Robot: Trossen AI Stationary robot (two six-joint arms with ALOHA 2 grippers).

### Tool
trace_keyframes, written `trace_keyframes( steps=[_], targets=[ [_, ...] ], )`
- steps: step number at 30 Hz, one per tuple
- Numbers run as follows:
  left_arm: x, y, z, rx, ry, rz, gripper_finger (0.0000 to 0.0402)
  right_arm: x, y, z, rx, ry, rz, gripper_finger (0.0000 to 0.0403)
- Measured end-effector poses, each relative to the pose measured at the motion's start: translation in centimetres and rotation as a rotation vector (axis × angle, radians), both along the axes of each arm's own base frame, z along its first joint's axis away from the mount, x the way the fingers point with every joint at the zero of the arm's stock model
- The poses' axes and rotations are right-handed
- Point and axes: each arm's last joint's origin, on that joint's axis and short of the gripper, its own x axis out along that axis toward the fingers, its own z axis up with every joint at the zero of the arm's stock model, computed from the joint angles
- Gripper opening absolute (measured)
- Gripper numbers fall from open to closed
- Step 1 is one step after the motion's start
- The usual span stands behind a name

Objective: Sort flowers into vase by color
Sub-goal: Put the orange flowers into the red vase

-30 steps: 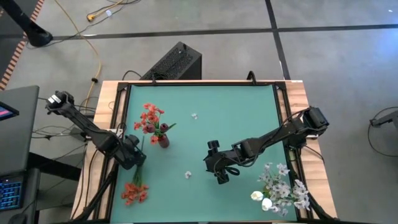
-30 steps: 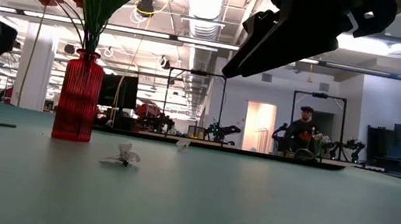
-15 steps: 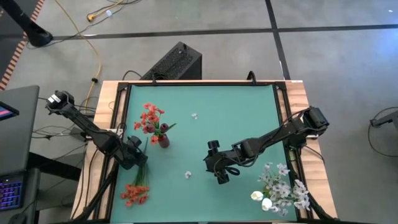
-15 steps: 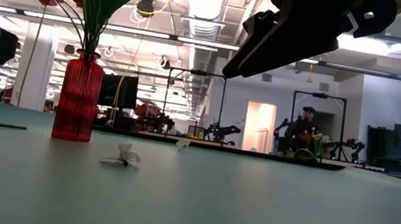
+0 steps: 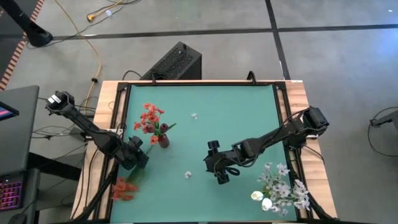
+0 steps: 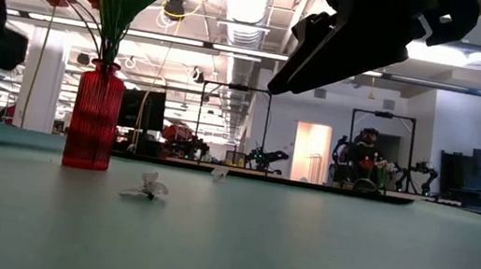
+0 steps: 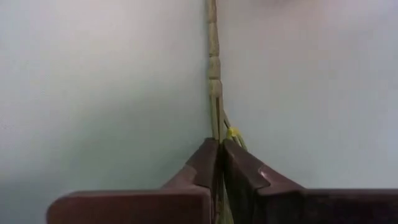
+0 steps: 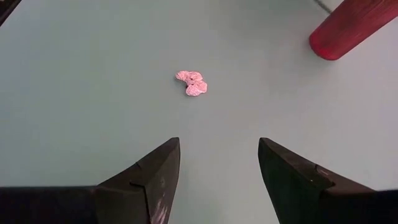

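A red ribbed vase (image 5: 163, 140) (image 6: 92, 123) stands left of the table's middle and holds orange-red flowers (image 5: 149, 118). My left gripper (image 5: 139, 157) (image 7: 219, 152) is near the table's left edge, just on the near side of the vase. It is shut on the green stem of another orange-red cluster (image 5: 124, 188), which shows blurred. A bunch of white flowers (image 5: 281, 190) lies in the near right corner. My right gripper (image 5: 221, 175) (image 8: 219, 158) hovers open over the table's middle, touching nothing. My left gripper pinches the thin green stem (image 7: 214, 118) of the orange-red cluster between its two fingertips. The stem runs on ahead of the fingers, along their line. In the high view the cluster reaches from the gripper toward the near left corner. No stem shows on the table in the low view.
Two loose white petals lie on the green mat, one (image 5: 188, 175) (image 6: 148, 188) (image 8: 193, 82) near the middle and one (image 5: 194, 116) farther back. The raised table frame (image 5: 122, 93) runs around the mat. Bare mat lies between the vase and the right arm.
My left gripper has closed on the stem. The orange-red cluster, lying on the mat a second ago, has swung toward the table's left edge, and its stem no longer shows in the low view. The right arm has kept still.
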Motion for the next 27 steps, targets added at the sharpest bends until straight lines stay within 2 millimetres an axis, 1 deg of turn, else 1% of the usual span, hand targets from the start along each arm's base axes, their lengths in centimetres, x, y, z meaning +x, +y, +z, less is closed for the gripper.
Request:
trace_keyframes(
  steps=[3, 6, 8, 10, 12, 15, 18, 21, 24, 27],
  targets=[
    [0.5, -0.4, 1.3, 0.002, -0.026, -0.052, 0.0003, 0.0, 0.1, 0.0, -0.007, 0.0, 0.01, 0.0244],
    [0.8, -0.7, 2.9, 0.014, -0.004, -0.105, 0.0002, 0.0, 0.1, 0.0, -0.031, -0.007, 0.035, 0.0244],
    [0.9, -0.8, 4.2, -0.007, 0.032, -0.129, 0.0001, 0.0, 0.1, 0.0, -0.05, -0.011, 0.054, 0.0244],
    [0.6, -0.8, 5.4, -0.034, 0.104, -0.127, 0.0001, 0.1, 0.1, 0.1, -0.07, -0.026, 0.078, 0.0244],
    [0.4, -0.6, 6.7, -0.051, 0.165, -0.117, 0.0001, 0.3, 0.2, 0.4, -0.092, -0.061, 0.108, 0.0244],
    [0.4, -0.3, 8.7, -0.067, 0.205, -0.11, 0.0, 0.7, 0.4, 0.9, -0.138, -0.139, 0.165, 0.0244],
    [0.9, -0.3, 10.3, -0.126, 0.166, -0.16, 0.0, 1.3, 0.6, 1.6, -0.209, -0.242, 0.24, 0.0244],
    [1.9, -0.7, 10.8, -0.209, 0.092, -0.233, 0.0, 1.6, 0.9, 2.3, -0.228, -0.334, 0.323, 0.0244],
    [3.1, -1.4, 10.7, -0.264, 0.006, -0.3, 0.0, 1.8, 1.0, 2.8, -0.254, -0.397, 0.38, 0.0244],
    [4.1, -2.2, 10.2, -0.297, -0.028, -0.346, 0.0, 1.9, 1.4, 3.1, -0.29, -0.441, 0.416, 0.0244]
  ],
)
